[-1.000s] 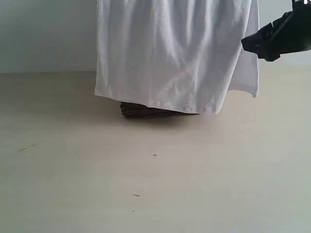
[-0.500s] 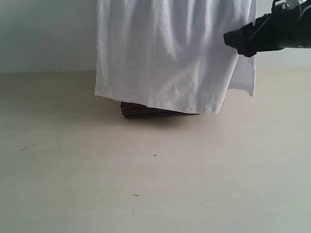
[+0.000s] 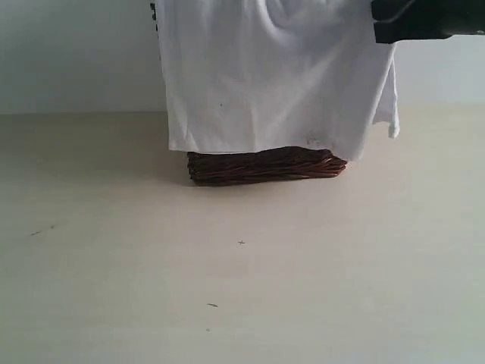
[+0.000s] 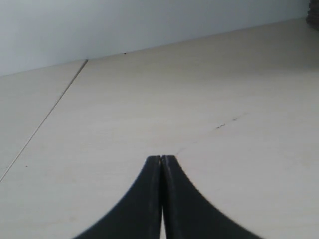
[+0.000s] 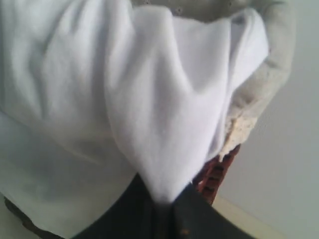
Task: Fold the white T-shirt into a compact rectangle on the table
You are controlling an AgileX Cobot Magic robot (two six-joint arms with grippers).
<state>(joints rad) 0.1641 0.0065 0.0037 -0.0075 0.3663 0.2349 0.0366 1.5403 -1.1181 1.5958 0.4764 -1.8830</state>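
The white T-shirt [image 3: 265,76] hangs from above the frame, its hem clear of the table [image 3: 242,273]. At the shirt's upper right edge, my right gripper [image 3: 383,23] is a black shape. In the right wrist view that gripper [image 5: 164,196] is shut on a bunched fold of the white T-shirt [image 5: 149,99]. My left gripper [image 4: 162,158] is shut with nothing in it, low over the bare table [image 4: 209,99]; it does not show in the exterior view. What holds the shirt's top is out of view.
A dark brown wicker basket [image 3: 265,165] stands on the table right under the shirt's hem; it also shows in the right wrist view [image 5: 217,172]. A pale wall runs behind the table. A thin seam line [image 4: 45,119] crosses the tabletop.
My right gripper has moved left and up to the shirt's edge and shut on the cloth. The hem has risen and shifted, uncovering the basket.
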